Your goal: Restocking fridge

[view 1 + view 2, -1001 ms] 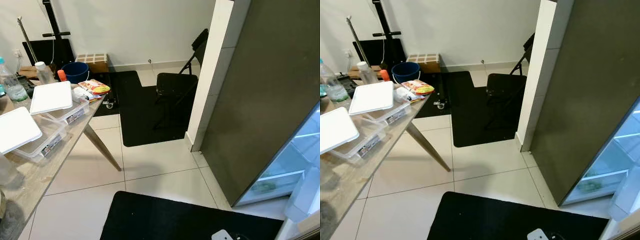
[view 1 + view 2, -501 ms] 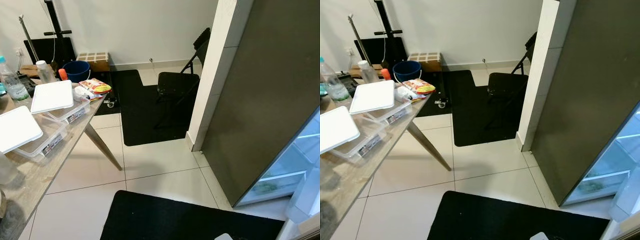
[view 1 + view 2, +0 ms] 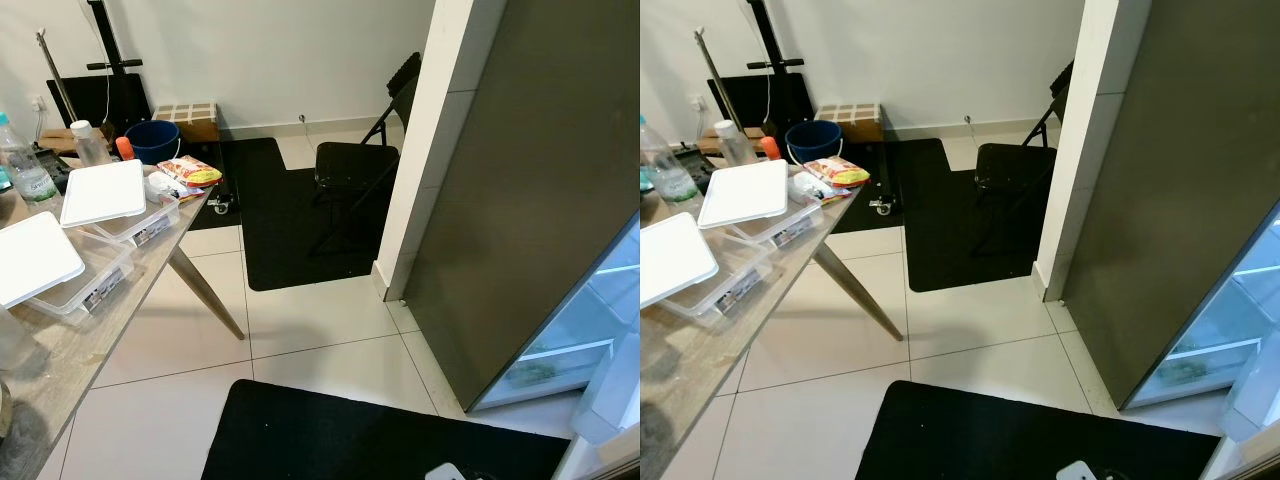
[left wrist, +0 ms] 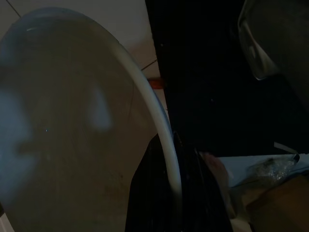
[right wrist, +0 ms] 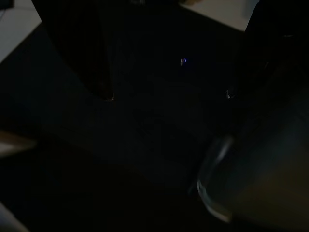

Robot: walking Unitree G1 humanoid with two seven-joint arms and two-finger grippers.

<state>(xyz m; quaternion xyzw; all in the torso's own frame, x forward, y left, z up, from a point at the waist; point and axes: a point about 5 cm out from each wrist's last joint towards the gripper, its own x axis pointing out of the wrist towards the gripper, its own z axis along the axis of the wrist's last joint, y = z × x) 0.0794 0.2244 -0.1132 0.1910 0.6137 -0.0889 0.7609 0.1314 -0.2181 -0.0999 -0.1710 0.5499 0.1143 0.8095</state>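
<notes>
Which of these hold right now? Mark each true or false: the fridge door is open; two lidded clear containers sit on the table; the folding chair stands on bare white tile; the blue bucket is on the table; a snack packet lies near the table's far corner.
1. The fridge door is open. True: lit shelves show at its lower right.
2. Two clear containers with white lids sit on the table. True.
3. The folding chair stands on bare white tile. False: it stands on the black mat by the wall.
4. The blue bucket is on the table. False: it is on the floor beyond the table.
5. A snack packet lies near the table's far corner. True.
</notes>
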